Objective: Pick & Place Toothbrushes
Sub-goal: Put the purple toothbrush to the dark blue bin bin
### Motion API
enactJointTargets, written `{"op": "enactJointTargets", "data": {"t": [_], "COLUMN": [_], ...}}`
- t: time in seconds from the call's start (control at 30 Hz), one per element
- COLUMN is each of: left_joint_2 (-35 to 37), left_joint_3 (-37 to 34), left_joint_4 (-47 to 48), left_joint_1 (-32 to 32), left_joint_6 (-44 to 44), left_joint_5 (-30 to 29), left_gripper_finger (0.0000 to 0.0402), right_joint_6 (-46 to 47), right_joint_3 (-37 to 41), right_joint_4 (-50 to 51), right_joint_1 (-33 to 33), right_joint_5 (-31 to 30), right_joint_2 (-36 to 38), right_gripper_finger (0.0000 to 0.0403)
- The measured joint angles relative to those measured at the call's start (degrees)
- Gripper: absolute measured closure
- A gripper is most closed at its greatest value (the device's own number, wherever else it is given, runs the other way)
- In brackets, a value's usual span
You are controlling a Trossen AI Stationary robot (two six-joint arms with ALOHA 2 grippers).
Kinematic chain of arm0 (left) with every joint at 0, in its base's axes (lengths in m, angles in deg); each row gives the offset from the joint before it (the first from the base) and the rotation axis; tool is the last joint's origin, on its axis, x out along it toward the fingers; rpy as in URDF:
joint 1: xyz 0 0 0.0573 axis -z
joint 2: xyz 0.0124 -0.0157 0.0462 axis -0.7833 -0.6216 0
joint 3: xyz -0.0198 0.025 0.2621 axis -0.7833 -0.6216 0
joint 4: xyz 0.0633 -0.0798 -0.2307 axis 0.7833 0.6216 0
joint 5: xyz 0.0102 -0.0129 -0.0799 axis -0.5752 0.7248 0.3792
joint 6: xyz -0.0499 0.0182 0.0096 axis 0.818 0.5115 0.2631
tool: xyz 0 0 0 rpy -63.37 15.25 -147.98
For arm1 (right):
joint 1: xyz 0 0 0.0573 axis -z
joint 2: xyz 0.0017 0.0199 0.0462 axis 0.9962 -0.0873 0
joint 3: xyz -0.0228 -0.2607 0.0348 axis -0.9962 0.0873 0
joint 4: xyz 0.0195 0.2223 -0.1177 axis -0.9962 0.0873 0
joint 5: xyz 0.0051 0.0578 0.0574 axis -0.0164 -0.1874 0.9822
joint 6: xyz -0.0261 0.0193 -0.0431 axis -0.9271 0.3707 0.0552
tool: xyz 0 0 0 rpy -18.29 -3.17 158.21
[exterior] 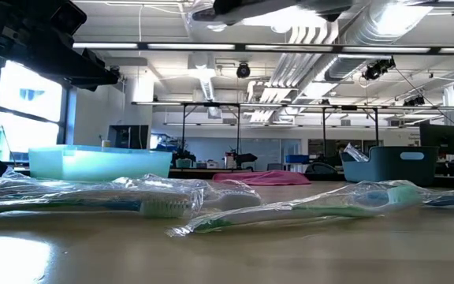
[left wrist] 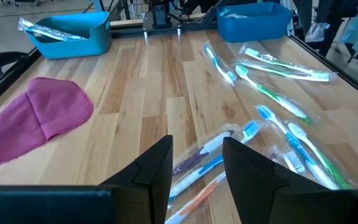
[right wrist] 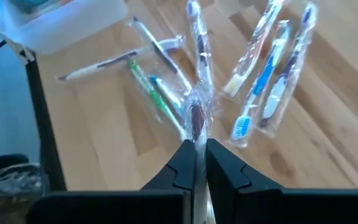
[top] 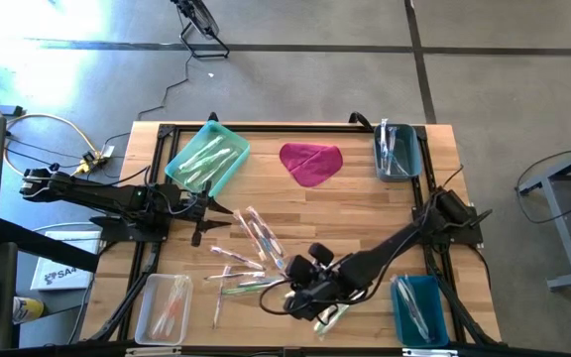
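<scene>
Several toothbrushes [top: 249,250] in clear wrappers lie scattered flat on the wooden table [top: 365,208], and also show in the left wrist view [left wrist: 272,99]. My right gripper [right wrist: 197,148] hangs above their near right side [top: 300,297], shut on one wrapped toothbrush [right wrist: 196,118]. In the low view that wrapper [exterior: 202,11] shows at the top edge. My left gripper [left wrist: 197,168] waits open at the table's left [top: 206,213], clear of the toothbrushes below it. My right gripper pinches a wrapped toothbrush between its two fingers, on the crinkled wrapper around the dark handle [right wrist: 196,127]. The fingers slant down from the table's right. The toothbrush sticks out past the fingertips, lifted clear of the table; which end they hold, I cannot tell.
A teal tray [top: 206,157] with toothbrushes stands far left, a dark blue bin [top: 397,151] far right, a clear box [top: 164,307] near left, and a blue bin [top: 419,309] near right. A magenta cloth [top: 310,164] lies at the far middle.
</scene>
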Motion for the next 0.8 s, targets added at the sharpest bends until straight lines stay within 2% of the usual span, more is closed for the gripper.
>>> {"op": "enactJointTargets", "data": {"t": [0.23, 0.53, 0.8], "left_joint_2": [0.00, 0.00, 0.00], "left_joint_3": [0.00, 0.00, 0.00], "left_joint_4": [0.03, 0.06, 0.08], "left_joint_1": [-0.01, -0.01, -0.02], "left_joint_6": [0.03, 0.33, 0.39], "left_joint_5": [0.00, 0.00, 0.00], "left_gripper_finger": [0.0265, 0.0265, 0.0265], "right_joint_6": [4.30, 24.03, 46.46], "right_joint_3": [0.00, -0.07, -0.07], "right_joint_4": [3.92, 18.62, 35.37], "right_joint_1": [-0.96, -6.33, -12.03], "right_joint_5": [-7.31, -13.59, -13.11], "right_joint_2": [0.00, 1.04, 1.05], "right_gripper_finger": [0.0390, 0.0390, 0.0390]}}
